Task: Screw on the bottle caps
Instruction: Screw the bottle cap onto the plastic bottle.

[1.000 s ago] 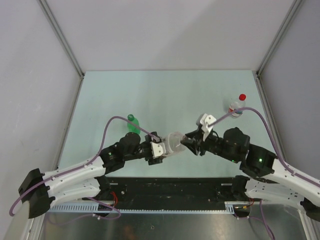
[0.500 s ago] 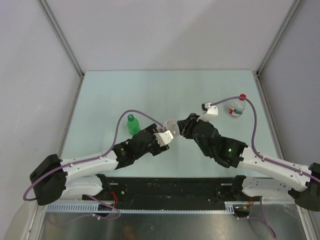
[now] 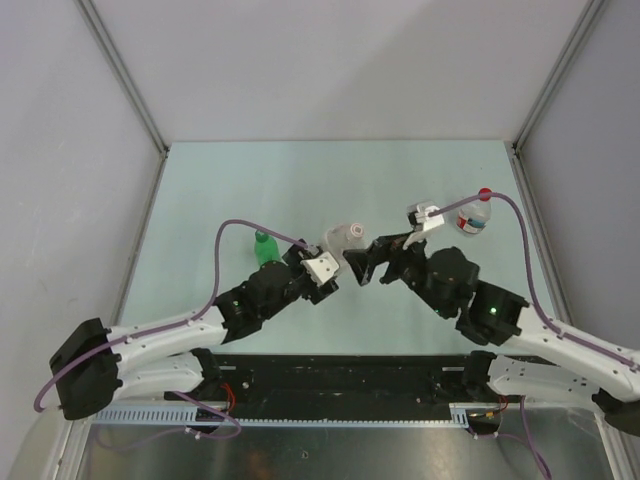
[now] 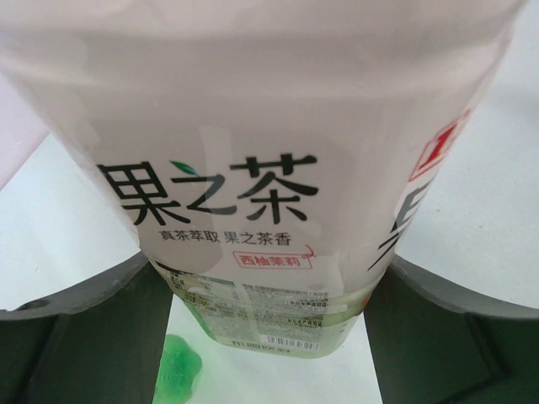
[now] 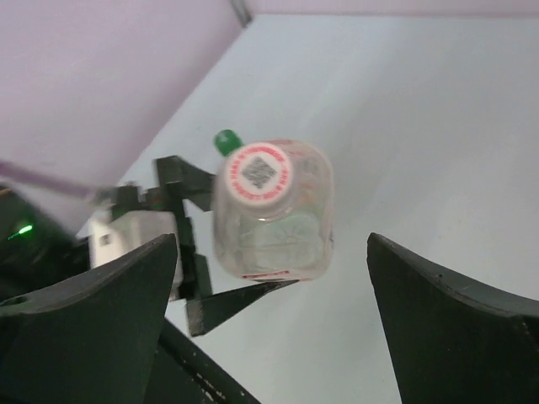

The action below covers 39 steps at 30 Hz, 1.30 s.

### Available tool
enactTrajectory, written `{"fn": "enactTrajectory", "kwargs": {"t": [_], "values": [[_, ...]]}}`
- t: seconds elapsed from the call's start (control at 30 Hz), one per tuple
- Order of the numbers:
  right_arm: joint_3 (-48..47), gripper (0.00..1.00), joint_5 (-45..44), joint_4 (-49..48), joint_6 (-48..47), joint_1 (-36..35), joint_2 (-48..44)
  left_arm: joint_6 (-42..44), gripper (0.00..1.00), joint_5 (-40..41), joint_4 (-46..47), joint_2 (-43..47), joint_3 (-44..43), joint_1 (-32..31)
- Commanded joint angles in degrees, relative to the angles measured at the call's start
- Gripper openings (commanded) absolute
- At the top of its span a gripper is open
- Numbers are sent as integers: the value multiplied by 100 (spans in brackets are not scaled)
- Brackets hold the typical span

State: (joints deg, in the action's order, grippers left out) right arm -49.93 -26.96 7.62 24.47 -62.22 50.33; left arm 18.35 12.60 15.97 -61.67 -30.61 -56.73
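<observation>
The right gripper point(image 5: 271, 240) has just opened wide off the white cap point(image 5: 263, 174) and holds nothing. The cap sits on the wide bottle point(image 4: 253, 126) near the tabletop's centre. The left gripper point(image 4: 269, 295) clamps that bottle's body. This tightening turn will likely be followed by another.

Wide bottle point(image 4: 269, 126): clear plastic, glossy and smooth, with a printed film label.
White cap point(image 5: 257, 174), on top of it: plastic, printed top.
My right fingers point(image 5: 93, 311), either side of it: dark matt plastic.
Table point(image 3: 300, 180), beneath it: pale green, matt, smooth.
Green bottle point(image 3: 265, 248), left of it: translucent glossy plastic.
</observation>
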Motion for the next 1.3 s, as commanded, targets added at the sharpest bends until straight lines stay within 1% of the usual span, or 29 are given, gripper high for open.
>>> {"fn": "enactTrajectory", "kwargs": {"t": [0.0, 0.07, 0.13, 0.27, 0.33, 0.43, 0.53, 0.7, 0.87, 1.03, 1.2, 1.27], "values": [[-11, 99, 1195, -323, -1228, -8, -641, -198, 0, -420, 405, 272, 215, -34], [20, 99, 1688, -169, -1740, -1, -874, -13, 0, -764, 387, 387, 306, -34], [50, 99, 2169, 79, -2494, 6, -1075, 233, 0, -1097, 352, 479, 404, -32], [90, 97, 2467, 773, -3951, 20, -1424, 568, 0, -1698, 223, 672, 457, -12], [131, 95, 2861, 1143, -4633, 24, -1524, 715, 0, -1976, 78, 772, 459, -2], [160, 92, 3316, 1425, -5120, 25, -1498, 818, 0, -2169, -201, 884, 444, -1], [159, 90, 3414, 1409, -5167, 19, -1432, 875, 0, -2309, -475, 879, 372, 1], [159, 87, 3507, 1170, -5037, 19, -1393, 896, 0, -2236, -812, 790, 196, 4], [155, 79, 3529, 887, -4823, 18, -1328, 915, 0, -2340, -962, 719, 98, 3], [146, 68, 3335, 805, -4539, 26, -1238, 904, 0, -2309, -1041, 689, 36, 2], [74, 59, 3127, 920, -4296, 37, -1164, 914, 0, -2383, -1079, 777, 43, 0], [21, 44, 2995, 940, -4131, 61, -1112, 911, 0, -2360, -1083, 799, 46, 3]]}}
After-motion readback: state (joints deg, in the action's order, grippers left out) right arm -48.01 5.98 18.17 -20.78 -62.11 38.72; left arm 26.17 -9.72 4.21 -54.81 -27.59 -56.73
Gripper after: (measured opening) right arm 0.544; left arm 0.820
